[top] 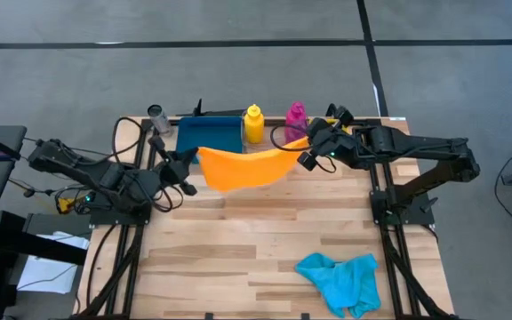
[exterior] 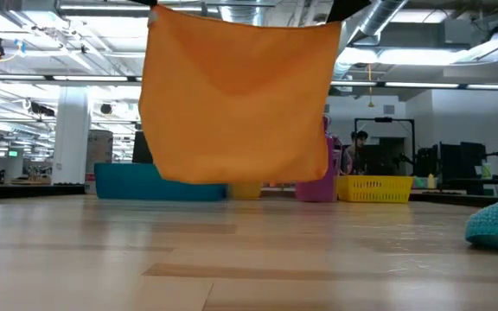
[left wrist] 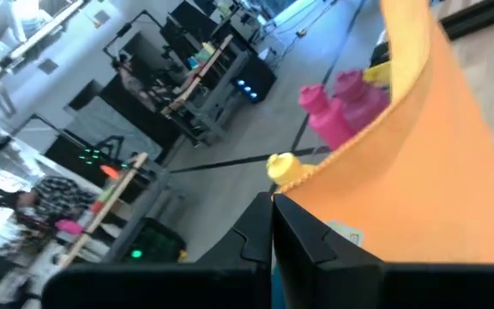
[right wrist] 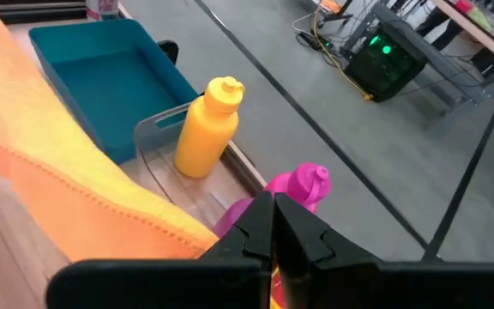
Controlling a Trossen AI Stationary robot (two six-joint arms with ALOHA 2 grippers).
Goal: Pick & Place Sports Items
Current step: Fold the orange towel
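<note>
Above the back half of the pale wooden-plank table, held stretched in the air between both arms: a rectangular orange cloth, clear of the boards in the low view, its lower hem hanging in front of the things at the table's far edge. Gripped at one upper corner by the left gripper, fingers pinched together on the fabric; gripped at the opposite upper corner by the right gripper, likewise clamped on the hem. Seen from the left wrist as a broad orange sheet running away from the dark closed fingertips; seen from the right wrist as a fringed orange edge leading to the tightly closed fingertips.

Behind the cloth, along the far edge: a blue rectangular plastic tray, then a yellow plastic bottle with a rounded cap standing upright just beside it, then a magenta plastic bottle, also upright, near the yellow one. Shown from the right wrist with a clear plastic holder just beside the yellow bottle. Placed farther right at the back, visible in the low view: a small yellow slotted bin.

Left lying crumpled near the table's front right: a cyan terry cloth, well apart from the orange one.
</note>
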